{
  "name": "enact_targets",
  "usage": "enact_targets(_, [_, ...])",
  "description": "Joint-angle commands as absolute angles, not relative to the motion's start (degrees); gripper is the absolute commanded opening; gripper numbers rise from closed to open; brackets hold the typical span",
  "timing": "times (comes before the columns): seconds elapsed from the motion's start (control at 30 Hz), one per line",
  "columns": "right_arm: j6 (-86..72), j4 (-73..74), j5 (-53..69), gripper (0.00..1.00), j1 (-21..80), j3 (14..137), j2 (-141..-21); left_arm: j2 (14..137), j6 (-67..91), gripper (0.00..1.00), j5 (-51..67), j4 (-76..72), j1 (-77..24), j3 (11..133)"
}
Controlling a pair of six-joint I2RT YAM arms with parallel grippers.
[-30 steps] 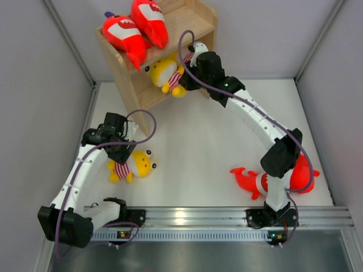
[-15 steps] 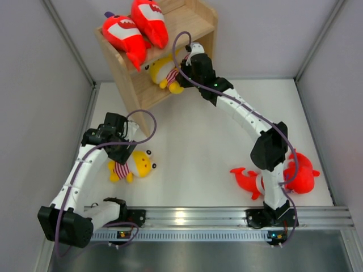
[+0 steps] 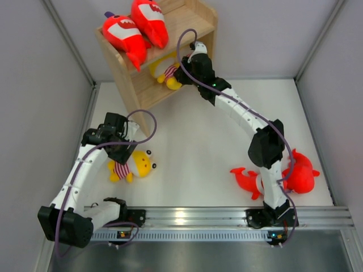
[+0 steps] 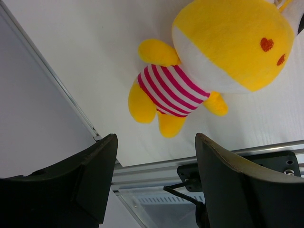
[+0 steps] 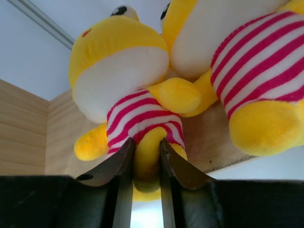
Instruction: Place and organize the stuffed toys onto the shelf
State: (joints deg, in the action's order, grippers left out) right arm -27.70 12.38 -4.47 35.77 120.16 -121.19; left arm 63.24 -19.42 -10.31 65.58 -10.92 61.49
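Now: right hand pinches a striped plush on the shelf's lower tier

Up in the top centre of the overhead view, the right hand (image 5: 146,145) reaches into the lower tier of the wooden shelf (image 3: 193,22). Its two fingers are closed on the dangling foot of a yellow plush (image 5: 118,76) in a red-and-white striped shirt. That plush sits on the board pressed against a second yellow plush (image 5: 247,47) to its right in the wrist view. On the top tier lie a red shark (image 3: 122,34) and its red neighbour (image 3: 150,20), touching each other.

At the left of the frame the left hand (image 4: 156,156) hangs with fingers spread wide and nothing between them. A third yellow plush (image 4: 223,57) lies on the white counter (image 3: 198,141) just beyond it. At the lower right, beside the right arm's base, a third red shark (image 3: 248,181) and a fourth red shark (image 3: 303,177) rest on the counter.
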Motion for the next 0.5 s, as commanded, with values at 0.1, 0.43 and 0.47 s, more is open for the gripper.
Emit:
enact_targets(0.1, [-27.51, 9.76, -4.83, 0.41, 34.8, 121.73, -119.98, 62.14, -19.51, 0.72, -9.67, 66.18, -10.63, 61.7])
enact_targets(0.43, [-19.52, 11.25, -4.13, 0.71, 34.8, 115.58, -109.09, 61.52, -27.32, 0.72, 5.51, 66.36, -10.63, 63.28])
enact_targets(0.47, [-18.99, 11.25, -4.22, 0.73, 34.8, 115.14, -108.46, 61.78, -30.29, 0.73, 8.23, 66.44, -10.72, 63.72])
